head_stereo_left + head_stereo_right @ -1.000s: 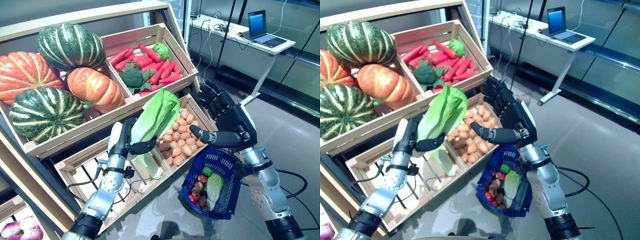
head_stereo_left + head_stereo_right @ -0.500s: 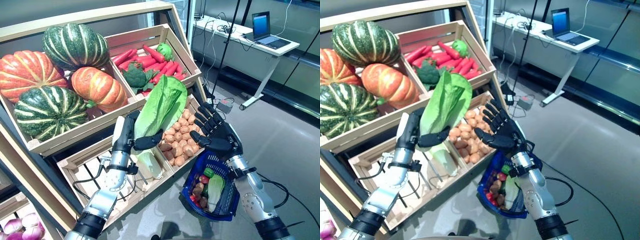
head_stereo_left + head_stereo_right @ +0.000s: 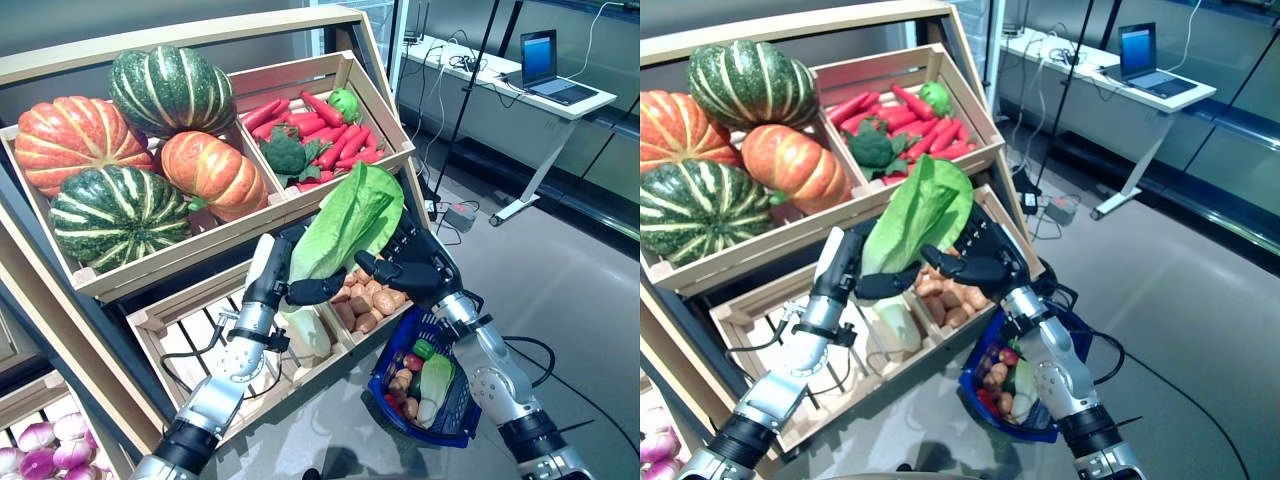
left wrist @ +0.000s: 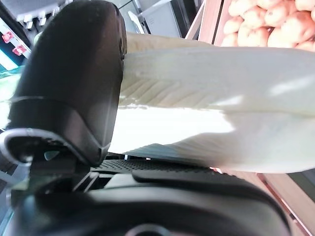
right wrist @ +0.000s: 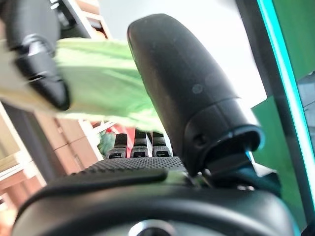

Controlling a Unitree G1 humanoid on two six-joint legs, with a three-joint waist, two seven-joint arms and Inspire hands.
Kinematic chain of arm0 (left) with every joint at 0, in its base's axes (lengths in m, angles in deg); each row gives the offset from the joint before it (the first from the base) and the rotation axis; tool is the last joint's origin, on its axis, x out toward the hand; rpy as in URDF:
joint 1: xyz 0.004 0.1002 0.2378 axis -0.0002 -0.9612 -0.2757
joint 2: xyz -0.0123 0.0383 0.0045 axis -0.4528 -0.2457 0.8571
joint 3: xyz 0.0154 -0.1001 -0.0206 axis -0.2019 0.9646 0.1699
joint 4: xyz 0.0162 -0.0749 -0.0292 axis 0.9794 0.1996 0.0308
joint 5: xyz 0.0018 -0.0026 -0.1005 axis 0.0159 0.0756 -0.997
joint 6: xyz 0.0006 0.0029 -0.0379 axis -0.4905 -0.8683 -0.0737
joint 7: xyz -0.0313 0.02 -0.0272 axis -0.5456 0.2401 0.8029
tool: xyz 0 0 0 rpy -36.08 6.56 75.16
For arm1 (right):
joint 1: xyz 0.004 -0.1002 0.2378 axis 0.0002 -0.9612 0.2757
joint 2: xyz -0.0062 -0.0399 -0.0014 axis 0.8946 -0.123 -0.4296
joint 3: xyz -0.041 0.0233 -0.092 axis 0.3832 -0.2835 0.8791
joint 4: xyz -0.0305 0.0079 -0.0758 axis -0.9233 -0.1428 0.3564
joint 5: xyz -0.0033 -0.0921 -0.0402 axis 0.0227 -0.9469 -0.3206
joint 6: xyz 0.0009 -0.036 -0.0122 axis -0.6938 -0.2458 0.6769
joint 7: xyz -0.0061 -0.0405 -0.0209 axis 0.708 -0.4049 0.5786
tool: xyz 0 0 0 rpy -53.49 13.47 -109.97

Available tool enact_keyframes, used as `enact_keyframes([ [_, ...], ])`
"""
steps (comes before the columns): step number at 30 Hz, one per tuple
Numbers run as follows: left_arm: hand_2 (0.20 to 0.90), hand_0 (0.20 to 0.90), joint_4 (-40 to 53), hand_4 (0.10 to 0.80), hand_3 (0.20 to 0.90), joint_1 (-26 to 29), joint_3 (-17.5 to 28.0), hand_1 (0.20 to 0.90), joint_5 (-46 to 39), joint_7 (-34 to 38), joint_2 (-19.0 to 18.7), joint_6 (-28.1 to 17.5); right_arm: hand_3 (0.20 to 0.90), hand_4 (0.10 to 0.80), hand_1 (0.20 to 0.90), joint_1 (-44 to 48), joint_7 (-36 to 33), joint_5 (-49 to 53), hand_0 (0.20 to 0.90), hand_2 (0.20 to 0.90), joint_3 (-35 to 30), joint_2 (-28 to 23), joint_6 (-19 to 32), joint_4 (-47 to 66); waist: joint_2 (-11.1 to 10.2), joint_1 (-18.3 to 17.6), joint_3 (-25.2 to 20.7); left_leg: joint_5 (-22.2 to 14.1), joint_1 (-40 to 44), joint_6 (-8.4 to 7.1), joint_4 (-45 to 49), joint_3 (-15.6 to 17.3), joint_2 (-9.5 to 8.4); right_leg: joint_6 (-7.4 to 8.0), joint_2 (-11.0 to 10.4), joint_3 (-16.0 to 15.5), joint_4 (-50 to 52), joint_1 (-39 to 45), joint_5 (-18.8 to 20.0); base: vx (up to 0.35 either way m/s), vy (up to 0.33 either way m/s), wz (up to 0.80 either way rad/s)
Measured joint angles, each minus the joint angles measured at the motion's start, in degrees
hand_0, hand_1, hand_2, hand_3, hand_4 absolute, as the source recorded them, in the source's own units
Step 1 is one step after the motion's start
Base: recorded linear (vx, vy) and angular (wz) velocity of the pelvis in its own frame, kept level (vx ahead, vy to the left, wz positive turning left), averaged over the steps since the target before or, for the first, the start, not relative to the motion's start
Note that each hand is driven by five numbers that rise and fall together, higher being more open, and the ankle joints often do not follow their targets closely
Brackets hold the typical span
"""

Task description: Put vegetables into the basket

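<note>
Both arms are silver-grey metal with rounded casings and end in black collars at the lower ends. The left hand (image 3: 283, 285) is dark, with a white cover along its back and a black ribbed wrist band. The right hand (image 3: 415, 268) is black with a white cover along its back, its fingers segmented and glossy, above a ringed silver wrist.

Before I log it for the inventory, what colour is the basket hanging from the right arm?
Dark blue basket, clearest in the left eye view.
</note>
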Motion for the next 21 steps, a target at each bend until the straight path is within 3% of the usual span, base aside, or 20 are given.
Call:
enact_keyframes([
  [10,0.3,0.3,-0.14,0.4,0.3,0.01,0.09,0.3,0.02,-0.07,-0.13,0.01,0.9,0.8,0.9,0.4,2.54,3.99,0.9,0.9,-0.17,-0.34,-2.97,1.86,0.01,0.14,0.0,0.0,-0.03,0.0,0.0,0.06,-0.01,0.0,-0.01,0.03,0.0,-0.04,0.0,0.0,0.0,0.0],
  [21,0.3,0.3,-2.53,0.4,0.3,0.14,-0.53,0.3,0.36,0.65,-0.1,-1.18,0.9,0.8,0.9,0.77,2.66,10.08,0.9,0.9,-1.07,-0.46,-9.88,2.45,0.06,0.98,-0.03,0.0,-0.08,0.0,0.01,0.09,-0.02,0.0,0.0,0.06,0.0,-0.11,0.0,0.0,0.0,0.0],
])
